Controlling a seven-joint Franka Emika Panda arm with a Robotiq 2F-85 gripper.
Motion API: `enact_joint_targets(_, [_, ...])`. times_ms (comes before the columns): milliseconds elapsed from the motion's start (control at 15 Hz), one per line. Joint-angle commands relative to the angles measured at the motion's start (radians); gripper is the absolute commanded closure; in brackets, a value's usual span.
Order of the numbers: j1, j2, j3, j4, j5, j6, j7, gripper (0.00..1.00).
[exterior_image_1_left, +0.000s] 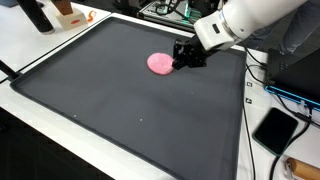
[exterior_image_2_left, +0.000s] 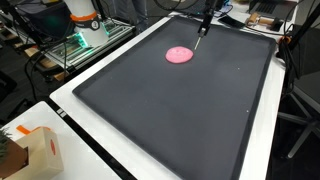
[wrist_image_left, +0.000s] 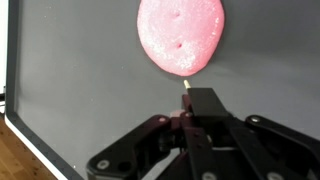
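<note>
1. The Robotiq gripper (wrist_image_left: 192, 93) hangs low over the far part of a wide black mat (wrist_image_left: 70, 80). In the wrist view its fingers are nearly closed, with only a small gap between them.
2. A thin pale sliver (wrist_image_left: 185, 84) pokes out from the fingertips. It is a thin stick, and the fingers clamp it.
3. The sliver's end reaches the near edge of a flat pink blob (wrist_image_left: 180, 35), the thing nearest the gripper. The blob's surface carries two small dimples.
4. In both exterior views the gripper (exterior_image_1_left: 180, 58) (exterior_image_2_left: 199, 36) stands just beside the pink blob (exterior_image_1_left: 160, 64) (exterior_image_2_left: 179, 54), at its rim rather than above its middle. The white arm (exterior_image_1_left: 250, 20) slants in from the mat's edge.
5. The blob lies alone on the black mat (exterior_image_1_left: 120, 100) (exterior_image_2_left: 180, 110), which covers most of a white table (exterior_image_2_left: 68, 100).
6. Off the mat, well apart from the gripper, a dark flat device (exterior_image_1_left: 275, 128) rests on the table in an exterior view. A cardboard box (exterior_image_2_left: 38, 150) sits at the table's near corner in an exterior view.
</note>
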Motion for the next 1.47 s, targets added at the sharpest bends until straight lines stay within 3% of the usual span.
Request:
enact_joint_targets(0, [-0.046,-0.084,0.013,-0.093,0.076,0.074,-0.1,0.97])
enact_joint_targets(600, [-0.131,-0.222,0.029,-0.192,0.251,0.089,-0.348,0.97])
enact_joint_targets(1400, [-0.226,-0.438,0.053,-0.325,0.395,0.088,-0.679,0.97])
